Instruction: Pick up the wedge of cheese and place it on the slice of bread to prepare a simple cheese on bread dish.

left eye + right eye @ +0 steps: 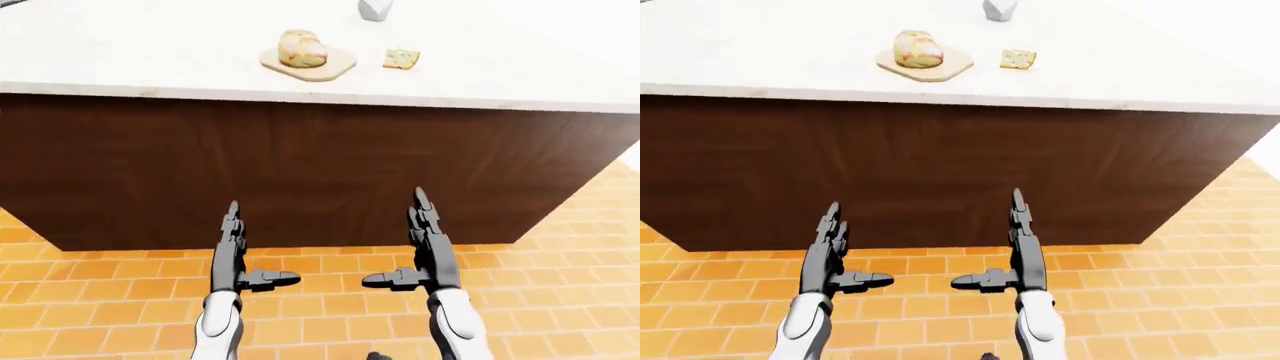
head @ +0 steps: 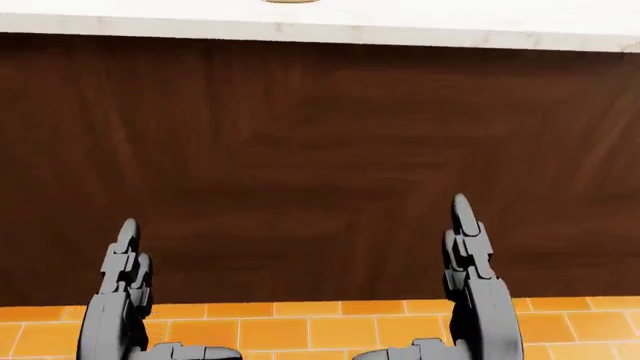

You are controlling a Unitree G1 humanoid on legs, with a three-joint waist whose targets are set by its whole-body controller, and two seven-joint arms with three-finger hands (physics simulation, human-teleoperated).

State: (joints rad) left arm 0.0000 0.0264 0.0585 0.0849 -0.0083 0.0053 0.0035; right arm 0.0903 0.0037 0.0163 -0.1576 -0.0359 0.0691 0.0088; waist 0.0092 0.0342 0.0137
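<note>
A yellow wedge of cheese (image 1: 401, 58) lies on the white counter top (image 1: 150, 52), near the top of the left-eye view. Left of it a rounded piece of bread (image 1: 302, 49) rests on a small tan board (image 1: 335, 67). My left hand (image 1: 245, 255) and right hand (image 1: 420, 251) are both open and empty, fingers pointing up, thumbs turned inward. They hang low over the orange tiled floor, well below the counter's top and away from the cheese and bread.
The counter's dark wooden side (image 1: 320, 172) fills the middle of every view and stands between my hands and the food. A grey-white object (image 1: 375, 9) sits at the top edge behind the cheese. Orange floor tiles (image 1: 560, 300) spread below and right.
</note>
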